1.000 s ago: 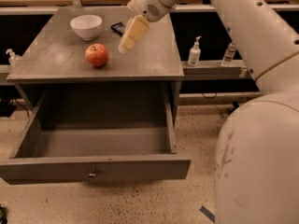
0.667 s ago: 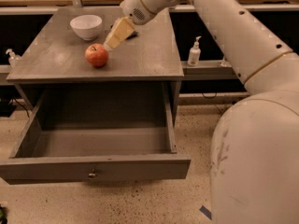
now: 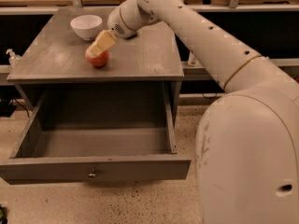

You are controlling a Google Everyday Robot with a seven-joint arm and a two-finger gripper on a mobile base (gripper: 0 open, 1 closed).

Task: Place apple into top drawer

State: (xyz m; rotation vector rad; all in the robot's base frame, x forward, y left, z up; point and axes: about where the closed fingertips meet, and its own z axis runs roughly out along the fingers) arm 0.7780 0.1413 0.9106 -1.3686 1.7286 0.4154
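The red-orange apple (image 3: 98,59) sits on the grey cabinet top (image 3: 140,55), left of centre. My gripper (image 3: 99,45) reaches in from the upper right and its cream fingers (image 3: 103,41) lie right over the apple's top, hiding part of it. The top drawer (image 3: 93,168) is pulled wide open below the cabinet top, with a flat front panel and a small round knob (image 3: 92,174); its inside is bare.
A white bowl (image 3: 86,26) stands at the back left of the cabinet top. A small bottle (image 3: 11,58) sits left of the cabinet. My white arm and base (image 3: 252,139) fill the right side. A shelf with clutter runs along the back.
My gripper has moved left and down across the cabinet top, from right of the apple to directly over it. The apple, bowl and drawer have not moved.
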